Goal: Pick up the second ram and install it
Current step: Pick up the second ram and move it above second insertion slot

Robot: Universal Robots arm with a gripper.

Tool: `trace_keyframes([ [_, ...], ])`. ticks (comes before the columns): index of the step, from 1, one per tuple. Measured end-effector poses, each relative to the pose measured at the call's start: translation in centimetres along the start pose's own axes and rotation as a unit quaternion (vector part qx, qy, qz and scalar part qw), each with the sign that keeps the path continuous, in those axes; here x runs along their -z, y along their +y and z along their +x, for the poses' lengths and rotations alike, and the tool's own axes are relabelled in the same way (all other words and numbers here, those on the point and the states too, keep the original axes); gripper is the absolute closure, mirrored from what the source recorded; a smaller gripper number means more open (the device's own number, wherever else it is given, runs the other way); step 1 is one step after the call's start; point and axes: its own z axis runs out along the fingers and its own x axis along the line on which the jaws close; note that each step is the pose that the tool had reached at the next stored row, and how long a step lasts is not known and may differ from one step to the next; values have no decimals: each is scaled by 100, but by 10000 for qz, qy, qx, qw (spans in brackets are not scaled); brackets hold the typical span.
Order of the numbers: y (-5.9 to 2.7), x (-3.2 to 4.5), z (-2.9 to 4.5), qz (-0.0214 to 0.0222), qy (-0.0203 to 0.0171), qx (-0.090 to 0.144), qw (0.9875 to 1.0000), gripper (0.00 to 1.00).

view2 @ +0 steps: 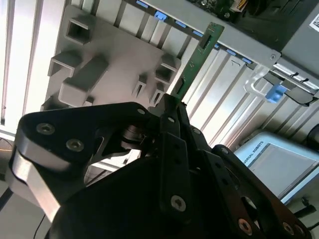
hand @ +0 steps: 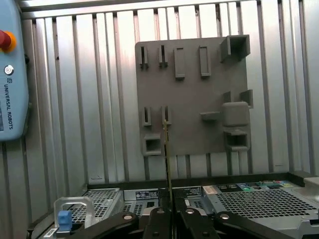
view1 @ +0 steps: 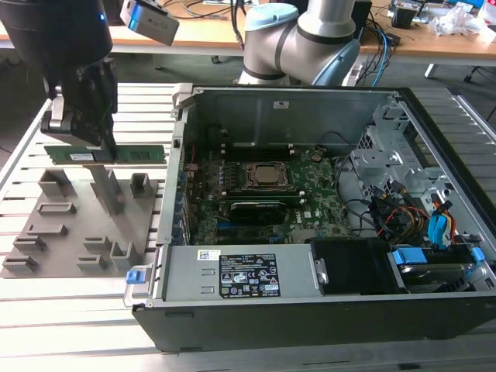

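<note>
The second ram (view1: 105,153), a long green stick, hangs level just above the gray fixture block (view1: 77,225) at the exterior view's left. My gripper (view1: 97,143) is shut on it from above, near its middle. In the second wrist view the ram (view2: 197,55) sticks out past the black fingers (view2: 169,114) toward the case, over the fixture block (view2: 119,59). In the first wrist view the ram (hand: 167,149) appears edge-on as a thin line rising from the gripper (hand: 169,211), in front of the fixture block (hand: 189,99).
The open computer case (view1: 232,271) lies at the exterior view's right, with the green motherboard (view1: 310,194) and CPU socket (view1: 266,177) inside. A slatted metal table (view1: 77,310) carries everything. A teach pendant (hand: 10,74) lies beside the fixture.
</note>
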Motion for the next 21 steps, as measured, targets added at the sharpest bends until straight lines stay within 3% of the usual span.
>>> trace_keyframes([
  [2, -28, 0, -6, 1, 13, 0, 10000, 86],
  [10, -312, -2, -61, 8, 109, -1, 9999, 86],
  [21, -593, -6, -115, 14, 197, -2, 9998, 86],
])
